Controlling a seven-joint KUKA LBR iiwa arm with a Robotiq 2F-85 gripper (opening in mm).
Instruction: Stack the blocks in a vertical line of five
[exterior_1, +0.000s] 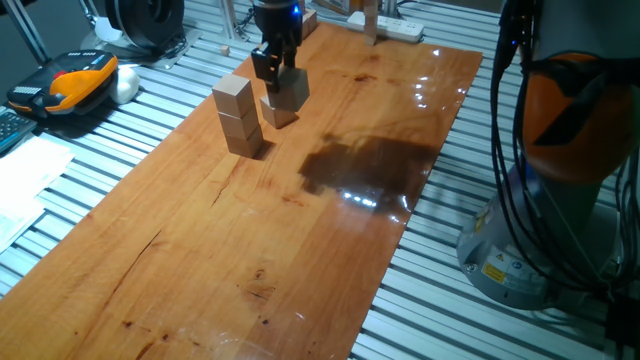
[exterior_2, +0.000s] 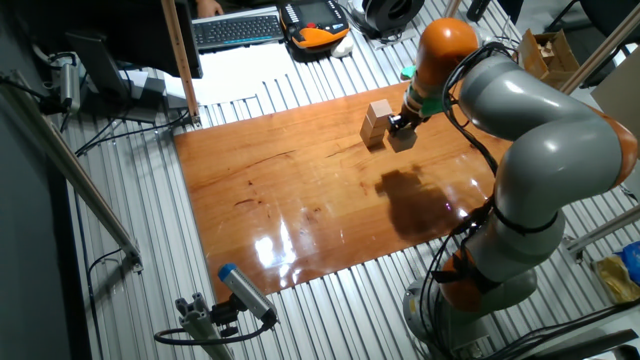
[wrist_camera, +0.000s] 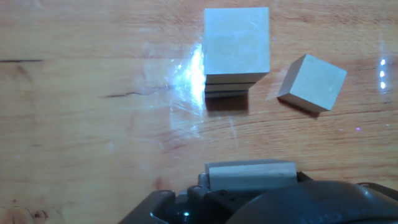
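Observation:
Three blocks form a stack (exterior_1: 238, 118) on the wooden board; in the hand view the stack (wrist_camera: 236, 50) shows from above. My gripper (exterior_1: 277, 76) hovers just right of the stack and is shut on another block (exterior_1: 291, 88), which fills the lower edge of the hand view as a held block (wrist_camera: 249, 175). A loose block (exterior_1: 278, 112) lies on the board below the held one, and it sits tilted to the right of the stack in the hand view (wrist_camera: 311, 82). From the other fixed view, the gripper (exterior_2: 404, 126) is beside the stack (exterior_2: 377, 122).
A white power strip (exterior_1: 395, 27) and a wooden post (exterior_1: 370, 22) stand at the board's far end. An orange and black device (exterior_1: 75, 82) and papers lie left of the board. The robot base (exterior_1: 555, 200) stands on the right. A keyboard (exterior_2: 235, 28) sits beyond the board.

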